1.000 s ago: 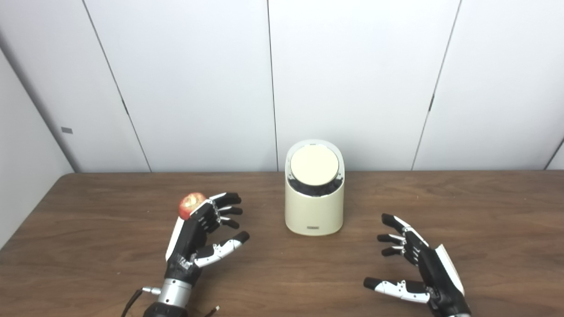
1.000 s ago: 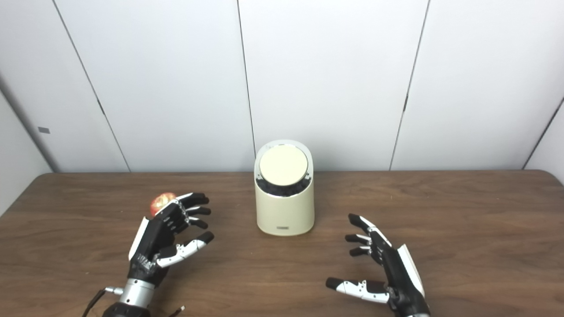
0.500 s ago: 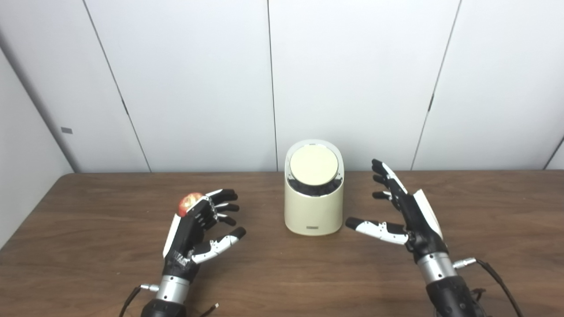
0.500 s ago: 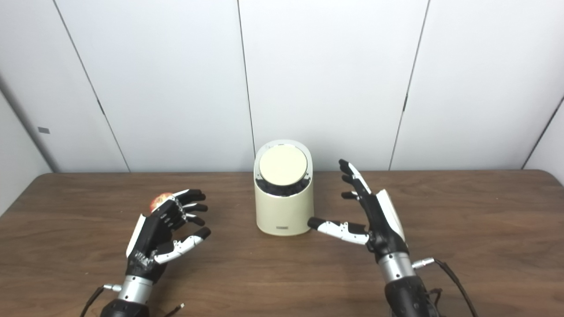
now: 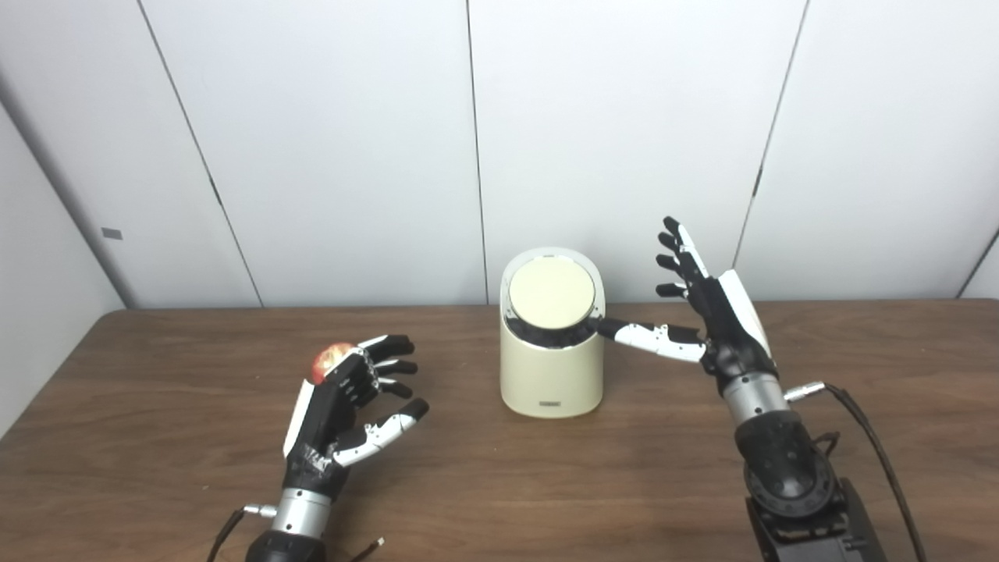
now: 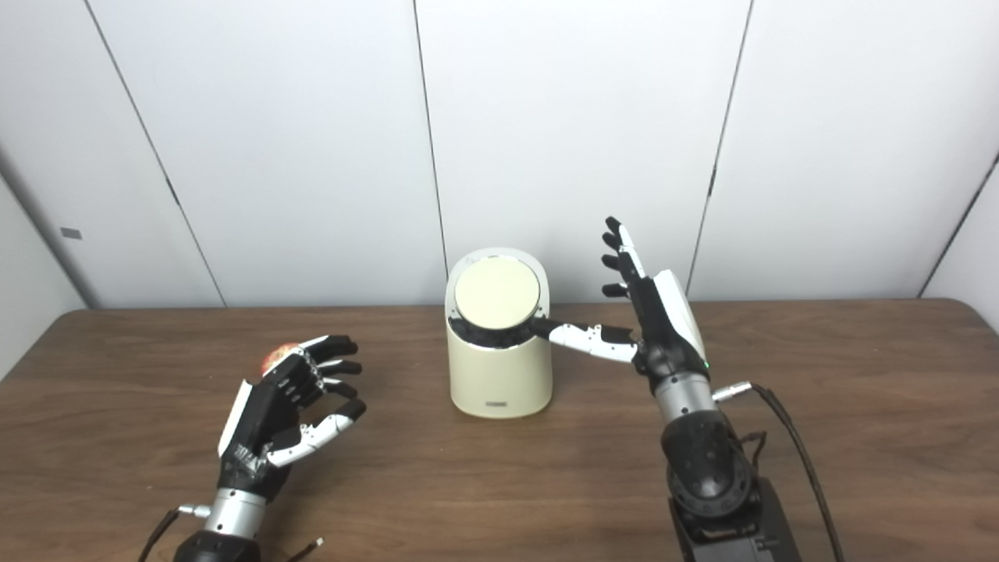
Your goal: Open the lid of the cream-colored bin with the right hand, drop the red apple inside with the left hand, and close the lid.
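Right robot hand (image 5: 722,312) released, thumb at lid (image 5: 551,291) edge; advise pressing squarely; left robot hand (image 5: 343,406) released beside apple (image 5: 328,361).

A cream-colored bin (image 5: 552,367) stands upright near the middle of a wooden bench (image 5: 702,484), its round slanted lid (image 5: 551,290) shut, a small label low on its front. To its left lies a red apple (image 5: 328,361), partly hidden.

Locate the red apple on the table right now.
The red apple lies on the table's left part, just behind the open left hand, left of the cream-colored bin.
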You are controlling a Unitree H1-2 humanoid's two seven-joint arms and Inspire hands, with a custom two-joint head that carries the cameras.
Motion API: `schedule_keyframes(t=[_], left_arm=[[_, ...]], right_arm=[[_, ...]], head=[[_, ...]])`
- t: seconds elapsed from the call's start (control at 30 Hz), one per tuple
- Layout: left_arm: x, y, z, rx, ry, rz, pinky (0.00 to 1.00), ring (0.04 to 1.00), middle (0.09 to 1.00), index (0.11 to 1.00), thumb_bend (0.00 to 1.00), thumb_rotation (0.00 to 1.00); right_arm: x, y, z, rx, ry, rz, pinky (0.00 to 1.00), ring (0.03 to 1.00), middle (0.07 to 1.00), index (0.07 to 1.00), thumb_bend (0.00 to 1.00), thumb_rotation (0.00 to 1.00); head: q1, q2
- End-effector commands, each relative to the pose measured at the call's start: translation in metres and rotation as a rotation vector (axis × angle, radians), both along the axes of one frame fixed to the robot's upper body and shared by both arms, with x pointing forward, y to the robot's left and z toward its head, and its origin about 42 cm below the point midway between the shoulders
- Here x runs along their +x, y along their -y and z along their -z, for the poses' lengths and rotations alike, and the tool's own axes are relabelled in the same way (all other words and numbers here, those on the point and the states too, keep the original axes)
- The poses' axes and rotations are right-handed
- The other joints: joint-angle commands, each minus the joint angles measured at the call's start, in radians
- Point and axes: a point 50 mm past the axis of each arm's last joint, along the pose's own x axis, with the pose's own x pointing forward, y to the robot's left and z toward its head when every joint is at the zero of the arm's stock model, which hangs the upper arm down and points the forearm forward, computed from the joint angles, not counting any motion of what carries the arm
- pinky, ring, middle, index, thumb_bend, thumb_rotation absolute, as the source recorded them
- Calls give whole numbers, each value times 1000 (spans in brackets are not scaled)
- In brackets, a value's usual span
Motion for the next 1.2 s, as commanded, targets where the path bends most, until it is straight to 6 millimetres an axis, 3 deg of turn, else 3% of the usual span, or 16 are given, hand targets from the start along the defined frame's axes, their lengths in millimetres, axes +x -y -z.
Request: schedule_keyframes(t=[0.0, 0.37, 0.9, 1.17], left_arm=[[-18, 0, 33, -12, -91, -19, 550, 684, 758, 758, 641, 76], [-17, 3, 33, -16, -91, -9, 535, 679, 759, 763, 654, 59], [-18, 13, 31, -13, -86, -4, 529, 672, 757, 766, 652, 48], [-19, 18, 29, -29, -87, 5, 534, 672, 759, 763, 643, 26]], right_arm=[[9, -9, -28, -36, 71, 7, 729, 893, 971, 1000, 872, 459], [23, -31, -54, -140, 79, 46, 695, 880, 944, 987, 859, 451], [37, -43, -51, -237, 92, 81, 666, 858, 936, 950, 895, 377], [43, -45, -52, -282, 80, 83, 635, 844, 934, 963, 907, 388]], head=[[0, 1], [-8, 8], [9, 23], [12, 30]])
